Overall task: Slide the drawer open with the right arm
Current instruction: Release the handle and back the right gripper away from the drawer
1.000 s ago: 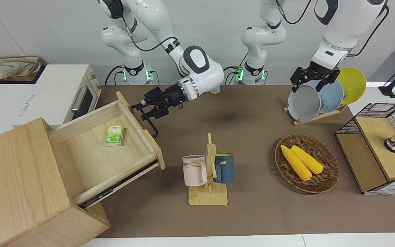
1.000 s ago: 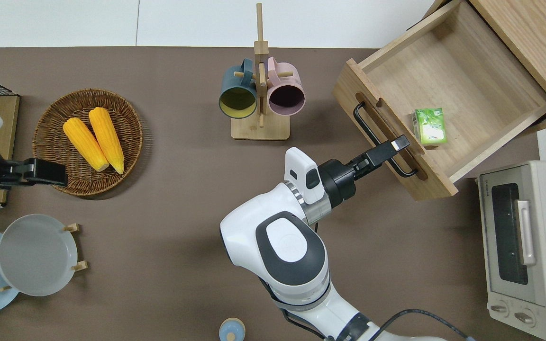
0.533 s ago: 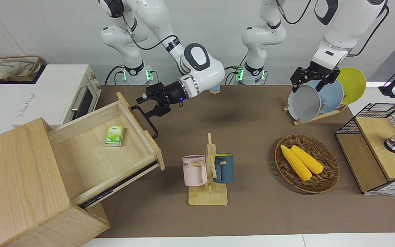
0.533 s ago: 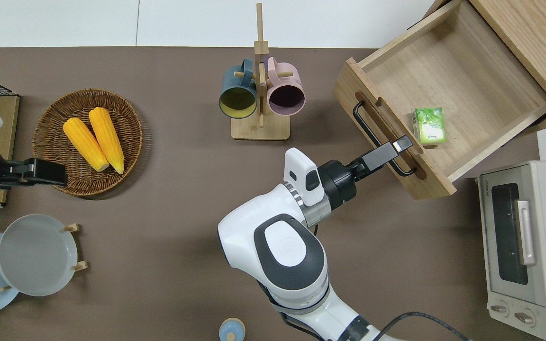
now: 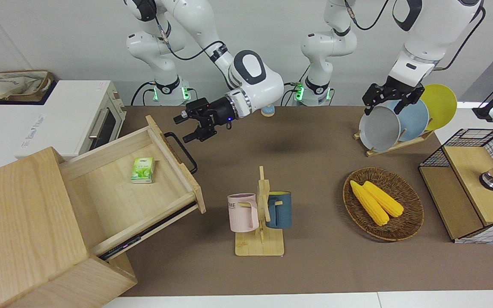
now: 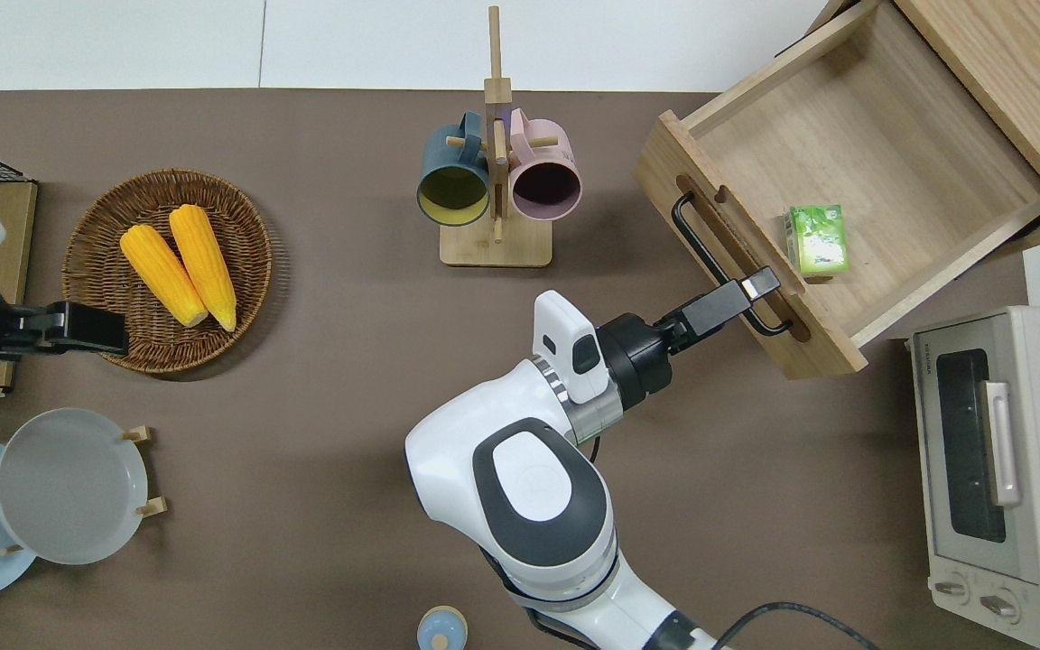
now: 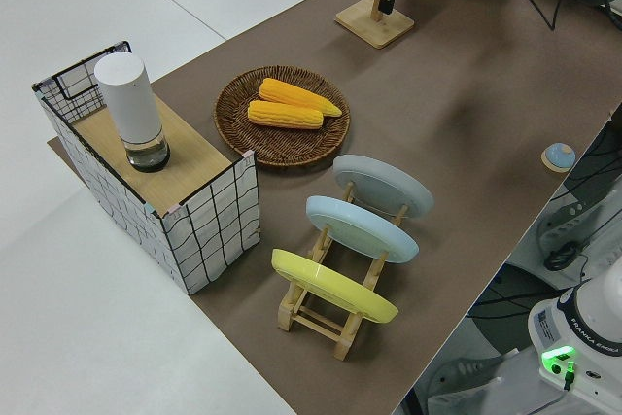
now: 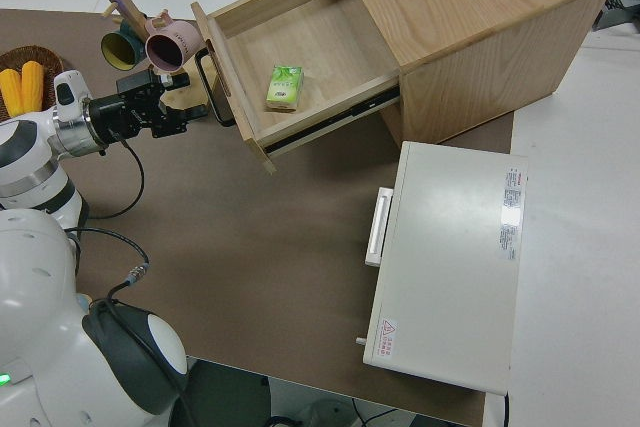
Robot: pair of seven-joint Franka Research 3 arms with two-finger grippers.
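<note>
drawer (image 5: 114, 188): pale matt wood | handle (image 5: 181, 151): black metal | basket (image 5: 383, 204): woven wicker

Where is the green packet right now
The green packet lies inside the open drawer, near its front panel, at the right arm's end of the table.

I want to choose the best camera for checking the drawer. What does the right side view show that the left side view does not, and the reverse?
Only the right side view shows the drawer pulled open, a green packet in it, its black handle, the right gripper next to the handle, and the toaster oven.

Only the left side view shows the plate rack and the wire-grid cabinet.

Both show the corn basket and the mug stand.
</note>
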